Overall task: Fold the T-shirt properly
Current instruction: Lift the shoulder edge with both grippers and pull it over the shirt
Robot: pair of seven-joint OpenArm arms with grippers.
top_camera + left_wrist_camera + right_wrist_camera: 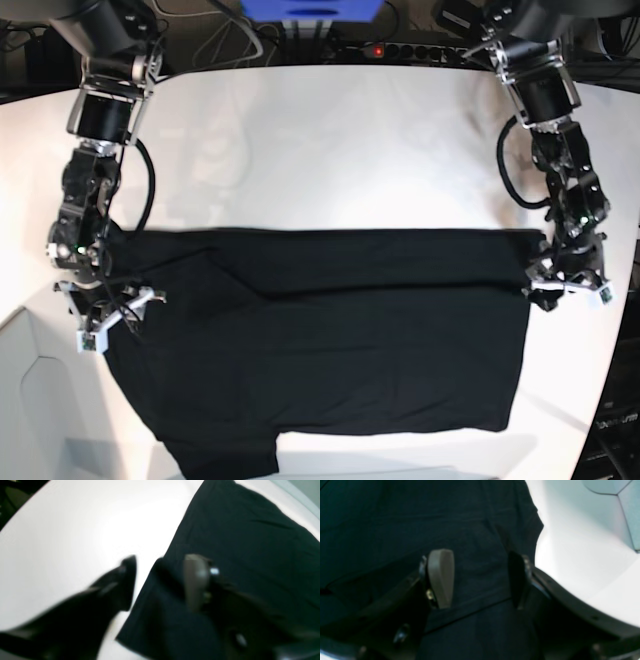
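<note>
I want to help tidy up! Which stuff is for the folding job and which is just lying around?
For the job:
large black soft fabric T-shirt
left gripper
right gripper

Just lying about:
blue box
black power strip
tangled cables

1 black T-shirt [330, 330] lies on 1 white table [320, 150], with 2 robot arms and 2 grippers over it.

Robotics laboratory setting. A white desk [330, 140] is flanked by two black robot arms mounted at its far corners; tangled cables [215, 40], a power strip [400, 50] and a blue box [310, 10] are seen beyond its far edge.
</note>
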